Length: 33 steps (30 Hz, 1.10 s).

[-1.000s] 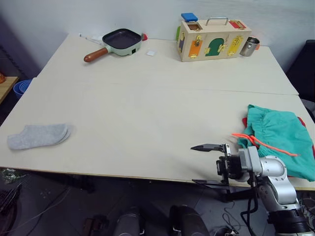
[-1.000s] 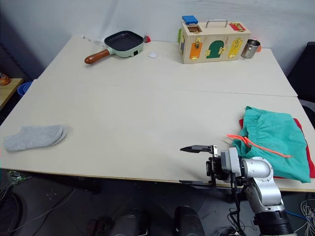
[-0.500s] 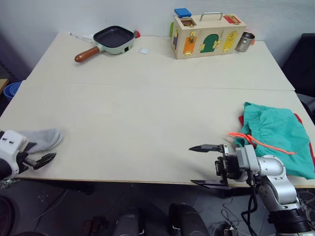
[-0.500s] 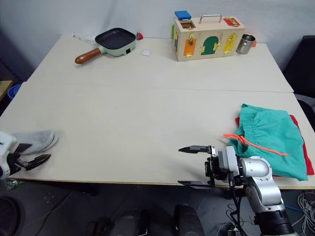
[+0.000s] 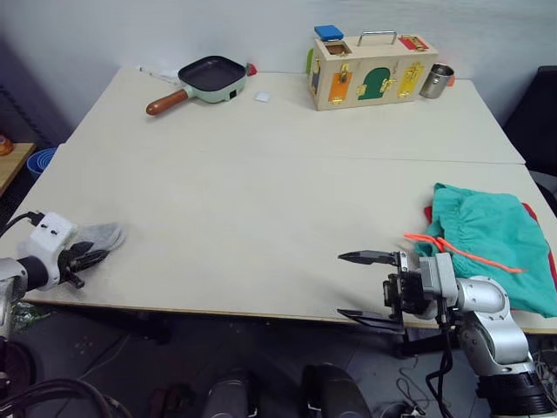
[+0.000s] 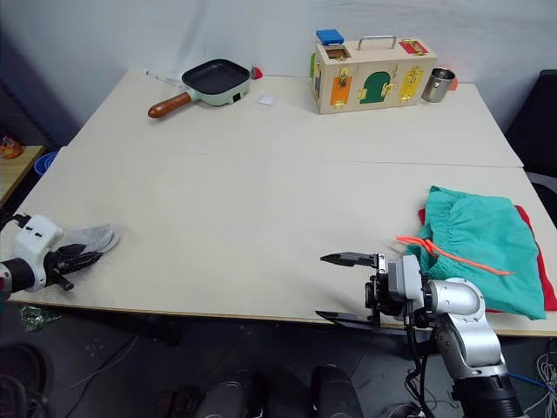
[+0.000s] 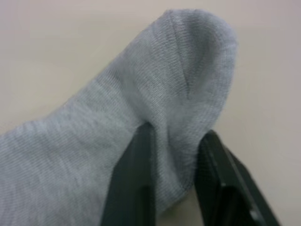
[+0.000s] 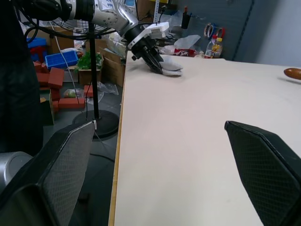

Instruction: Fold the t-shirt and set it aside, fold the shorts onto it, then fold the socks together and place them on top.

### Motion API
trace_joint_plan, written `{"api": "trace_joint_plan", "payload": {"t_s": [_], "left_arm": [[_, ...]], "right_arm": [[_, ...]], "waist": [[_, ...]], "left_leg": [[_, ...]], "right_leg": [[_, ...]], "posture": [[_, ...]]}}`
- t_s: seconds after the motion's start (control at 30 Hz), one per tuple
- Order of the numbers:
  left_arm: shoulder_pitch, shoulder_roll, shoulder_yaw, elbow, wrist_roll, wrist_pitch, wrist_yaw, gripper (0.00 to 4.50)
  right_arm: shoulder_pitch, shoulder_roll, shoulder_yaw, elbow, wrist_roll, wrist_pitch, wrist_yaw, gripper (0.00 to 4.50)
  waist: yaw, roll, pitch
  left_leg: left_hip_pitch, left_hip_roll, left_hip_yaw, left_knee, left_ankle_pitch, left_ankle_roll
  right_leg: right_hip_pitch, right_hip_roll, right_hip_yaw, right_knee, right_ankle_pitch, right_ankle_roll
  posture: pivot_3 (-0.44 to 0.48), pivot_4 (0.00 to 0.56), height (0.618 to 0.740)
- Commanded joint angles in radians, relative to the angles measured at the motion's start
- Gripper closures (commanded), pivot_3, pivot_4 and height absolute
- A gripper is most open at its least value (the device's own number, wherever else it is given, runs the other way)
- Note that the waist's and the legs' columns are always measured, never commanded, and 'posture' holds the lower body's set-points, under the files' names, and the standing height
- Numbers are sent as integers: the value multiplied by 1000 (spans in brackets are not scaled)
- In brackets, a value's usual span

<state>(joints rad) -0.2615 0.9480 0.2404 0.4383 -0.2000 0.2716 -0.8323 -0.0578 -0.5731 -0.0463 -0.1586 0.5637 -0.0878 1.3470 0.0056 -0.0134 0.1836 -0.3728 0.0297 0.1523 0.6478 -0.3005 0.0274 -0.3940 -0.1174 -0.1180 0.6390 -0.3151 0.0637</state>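
One pile of grey socks (image 5: 97,236) lies at the surface's (image 5: 261,209) left front edge, pinched between the left gripper's (image 7: 174,155) fingers. One teal shorts (image 5: 492,248) covers one red t-shirt (image 6: 544,266) at the right edge. The right gripper (image 5: 361,286) hovers spread wide at the front edge; the middle stretch is bare.

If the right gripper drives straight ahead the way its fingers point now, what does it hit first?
Probably nothing close: the right gripper, open, points across bare table toward the robot's left. Farthest along that line are the socks, pinched by the left gripper, though depth is hard to judge.
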Motion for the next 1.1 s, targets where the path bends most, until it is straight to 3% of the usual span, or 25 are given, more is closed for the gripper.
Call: {"api": "trace_joint_plan", "payload": {"t_s": [0.03,0.17,0.27,0.5,0.7,0.77,0.8,1.03,1.07,1.1], "left_arm": [[-24,-59,-62,-217,-58,145,-14,4462],[-101,-175,-157,-511,-128,385,44,4462],[-169,-283,-239,-600,-130,490,103,4462],[-318,-539,-443,-476,-55,446,156,4462],[-366,-664,-534,-397,-17,390,153,4462],[-351,-695,-511,-413,-47,413,158,4462],[-343,-701,-503,-426,-60,419,152,3967],[-288,-642,-458,-556,-143,402,42,1843],[-283,-621,-447,-569,-147,385,21,1570],[-278,-597,-432,-582,-157,375,-2,1570]], "right_arm": [[24,-25,-36,-46,3,-19,-12,0],[49,-50,-57,-51,-2,-24,-18,0],[48,-63,-67,-47,-4,-20,-23,0],[38,-109,-80,-78,5,30,-52,0],[42,-125,-88,-119,1,86,-108,0],[55,-133,-94,-145,5,117,-134,0],[61,-136,-98,-156,9,134,-147,0],[63,-135,-97,-209,32,242,-223,0],[59,-131,-96,-216,39,262,-239,0],[55,-130,-94,-225,45,278,-251,0]], "waist": [[7,0,0],[20,-1,0],[17,-2,1],[6,-3,1],[6,-4,2],[8,-4,2],[8,-4,2],[4,-4,2],[4,-4,2],[4,-4,2]], "left_leg": [[0,0,0,1,0,0],[-3,-1,0,4,-3,4],[-4,-1,0,7,-1,9],[-3,1,2,7,2,9],[-3,1,2,7,2,9],[-4,1,2,8,2,9],[-4,1,2,8,2,9],[-4,2,1,8,2,9],[-4,1,1,8,2,9],[-4,1,1,8,2,9]], "right_leg": [[0,0,0,0,0,0],[1,0,0,-1,0,1],[2,1,1,-2,1,2],[2,4,2,-2,1,2],[2,4,2,-2,1,2],[2,4,2,-2,1,2],[2,4,2,-2,1,2],[2,4,2,-2,1,2],[2,3,2,-2,1,2],[2,3,1,-2,1,2]], "posture": [[0,150,740],[0,150,740],[0,150,740],[0,150,740],[0,150,740],[0,150,740],[0,150,740],[0,150,740],[0,150,740],[0,150,740]]}}
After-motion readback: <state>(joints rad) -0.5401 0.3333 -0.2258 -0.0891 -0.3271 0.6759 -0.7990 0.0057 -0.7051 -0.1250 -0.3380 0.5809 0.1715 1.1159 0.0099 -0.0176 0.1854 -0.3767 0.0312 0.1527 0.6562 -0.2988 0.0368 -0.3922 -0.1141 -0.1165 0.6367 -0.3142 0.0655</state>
